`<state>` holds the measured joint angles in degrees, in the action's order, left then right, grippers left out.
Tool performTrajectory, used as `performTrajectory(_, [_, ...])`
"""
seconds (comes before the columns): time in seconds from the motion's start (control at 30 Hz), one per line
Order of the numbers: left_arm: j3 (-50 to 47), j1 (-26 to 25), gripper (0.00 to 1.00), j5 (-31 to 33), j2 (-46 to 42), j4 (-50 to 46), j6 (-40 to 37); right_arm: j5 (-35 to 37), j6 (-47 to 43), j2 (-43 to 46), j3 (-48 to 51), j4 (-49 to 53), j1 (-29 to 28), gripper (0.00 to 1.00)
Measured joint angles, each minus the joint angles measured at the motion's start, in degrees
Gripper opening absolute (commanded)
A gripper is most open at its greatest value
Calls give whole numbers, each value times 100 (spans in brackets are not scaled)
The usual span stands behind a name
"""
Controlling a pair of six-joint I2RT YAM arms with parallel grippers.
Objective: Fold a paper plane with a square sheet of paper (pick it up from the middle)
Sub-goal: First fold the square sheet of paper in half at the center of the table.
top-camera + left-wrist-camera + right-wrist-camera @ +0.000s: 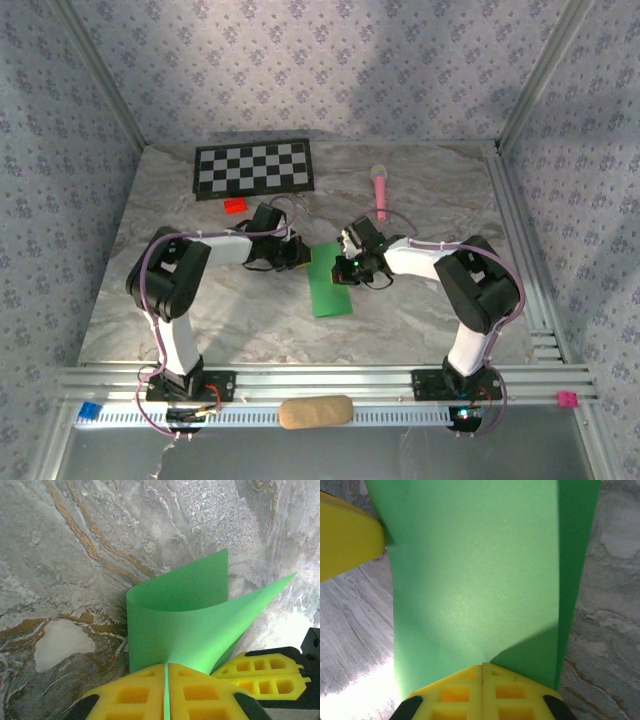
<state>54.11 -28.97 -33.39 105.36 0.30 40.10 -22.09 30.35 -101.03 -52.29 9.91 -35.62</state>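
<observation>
I see paper (330, 287) mid-bench (200, 300), between both arms, near end flat, far end lifted and curled. Left fingers (158, 674) slightly open at paper edge, green sliver in seam. Right fingers (477, 674) pressed together on opposite edge. Checkerboard (253, 167) and pink toy (380, 190) at far side.

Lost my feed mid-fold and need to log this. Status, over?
Left gripper slightly open at the green paper, right gripper shut, pinching it. Paper curled over, not creased flat. Pink toy, checkerboard sit far back, clear of it.
</observation>
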Motion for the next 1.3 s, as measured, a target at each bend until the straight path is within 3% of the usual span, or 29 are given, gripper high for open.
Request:
performTrajectory(0.3, [195, 0, 13, -129, 142, -13, -7, 2, -2, 0, 0, 2, 0, 0])
performTrajectory(0.93, [614, 15, 12, 337, 450, -555, 0, -7, -136, 0, 0, 20, 11, 0])
performTrajectory(1.3, [664, 361, 11, 555, 498, -476, 391, -26, -177, 0, 2, 26, 24, 0])
